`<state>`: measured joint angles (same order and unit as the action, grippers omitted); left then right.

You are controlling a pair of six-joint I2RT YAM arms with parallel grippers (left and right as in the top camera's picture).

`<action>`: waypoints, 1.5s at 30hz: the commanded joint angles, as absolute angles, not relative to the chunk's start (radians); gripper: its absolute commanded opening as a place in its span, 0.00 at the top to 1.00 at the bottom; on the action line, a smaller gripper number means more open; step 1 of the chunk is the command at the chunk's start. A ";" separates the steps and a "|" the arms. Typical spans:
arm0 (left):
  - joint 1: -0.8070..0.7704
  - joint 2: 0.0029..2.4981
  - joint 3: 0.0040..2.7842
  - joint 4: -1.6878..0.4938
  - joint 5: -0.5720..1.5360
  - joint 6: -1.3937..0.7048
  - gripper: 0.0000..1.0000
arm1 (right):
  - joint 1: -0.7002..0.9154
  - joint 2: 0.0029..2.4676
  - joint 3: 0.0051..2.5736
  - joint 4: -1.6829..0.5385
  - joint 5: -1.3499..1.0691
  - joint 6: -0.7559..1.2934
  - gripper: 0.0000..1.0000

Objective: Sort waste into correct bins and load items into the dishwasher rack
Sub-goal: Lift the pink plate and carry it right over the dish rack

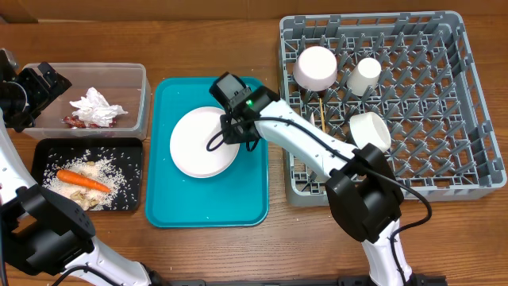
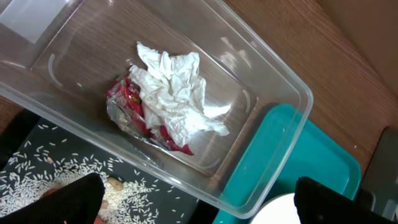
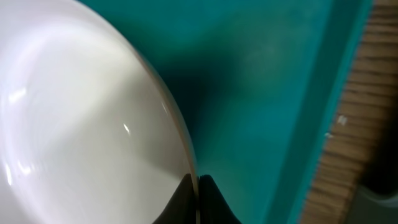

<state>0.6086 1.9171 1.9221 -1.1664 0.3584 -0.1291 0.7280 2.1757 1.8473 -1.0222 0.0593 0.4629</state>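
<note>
Right gripper (image 3: 198, 194) is pinched down tight on the rim of the plate (image 1: 198, 147). In the right wrist view you can see both black tips squeezed together right on the white edge. The plate is held just above the teal tray (image 1: 171, 208) in the middle of the overhead frame, and the grip is on its upper right edge.

Left gripper (image 1: 41, 95) is at the upper left of the overhead frame, jaws spread wide with nothing in them, hanging over the left end of the tub (image 1: 144, 95). Inside the tub there's the napkin (image 2: 174, 87) lying on top of the red wrapper (image 2: 127, 102).

Just below the tub, lower left, is the black tray (image 1: 48, 148). It's got the carrot (image 1: 82, 180) lying across it, rice (image 1: 121, 171) scattered around, and beige scraps (image 1: 89, 199) under the carrot.

The rack (image 1: 476, 95) fills the upper right. Near its left side are a pale round dish (image 1: 316, 67), a cup (image 1: 367, 75) just to the right of that, and a bowl (image 1: 371, 129) a bit lower. There's something thin between the pegs below the dish, but it's too small to tell what it is
</note>
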 commanded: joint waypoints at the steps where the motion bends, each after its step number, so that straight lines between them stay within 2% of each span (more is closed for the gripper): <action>1: 0.602 1.924 1.920 -1.166 0.355 -0.138 0.00 | 0.727 2.133 1.955 -1.091 0.157 0.432 0.96; 8: 0.602 1.924 1.920 -1.166 0.355 -0.138 0.00 | 0.726 2.104 2.152 -1.325 0.304 0.385 0.96; 14: 0.602 1.924 1.920 -1.166 0.355 -0.138 0.00 | 0.694 2.032 2.201 -1.480 0.454 0.392 0.96; 22: 0.602 1.924 1.920 -1.166 0.355 -0.138 0.00 | 0.490 1.919 2.201 -1.595 0.470 0.397 0.96; 27: 0.602 1.924 1.920 -1.166 0.355 -0.138 0.00 | 0.381 1.908 2.199 -1.683 0.641 0.477 0.96; 36: 0.602 1.924 1.920 -1.166 0.355 -0.138 0.00 | 0.313 1.908 2.178 -1.681 0.894 0.607 0.96; 45: 0.602 1.924 1.920 -1.166 0.355 -0.138 0.00 | 0.321 1.908 2.109 -1.648 1.070 0.607 0.96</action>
<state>0.6086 1.9171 1.9221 -1.1664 0.3580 -0.1291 0.3168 1.9385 2.1395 -1.6581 0.9565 0.5835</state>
